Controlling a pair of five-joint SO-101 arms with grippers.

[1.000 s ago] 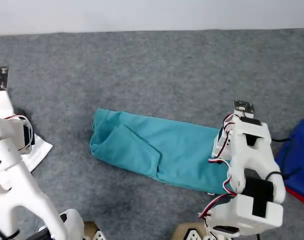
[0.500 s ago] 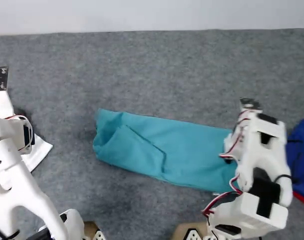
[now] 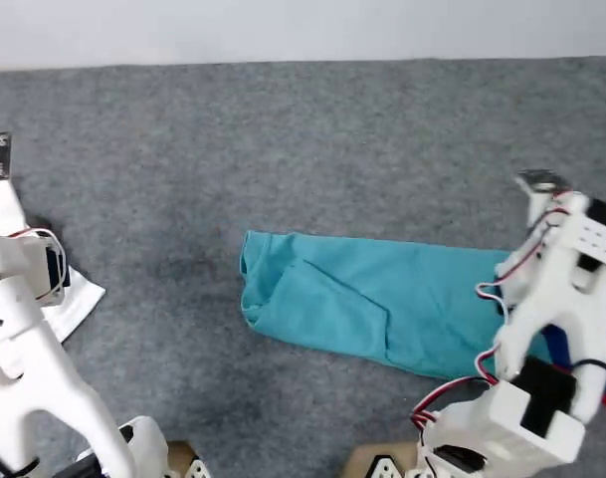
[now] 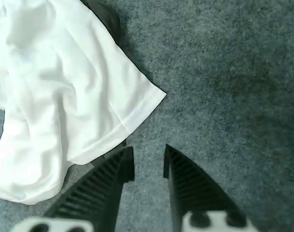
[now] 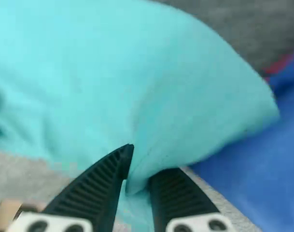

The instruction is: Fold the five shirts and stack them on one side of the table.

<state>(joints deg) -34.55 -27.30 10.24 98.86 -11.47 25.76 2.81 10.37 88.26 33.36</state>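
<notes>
Right gripper (image 5: 139, 166) pinching teal shirt (image 3: 382, 299) edge; left gripper (image 4: 147, 154) spread beside white shirt (image 4: 50, 87); blue shirt (image 5: 262, 169) cut off

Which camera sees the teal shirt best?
The high view: the teal shirt lies nearly whole, folded long. The right wrist view gives a close patch of it, pinched in the right gripper. The left wrist view catches barely a teal sliver.
</notes>
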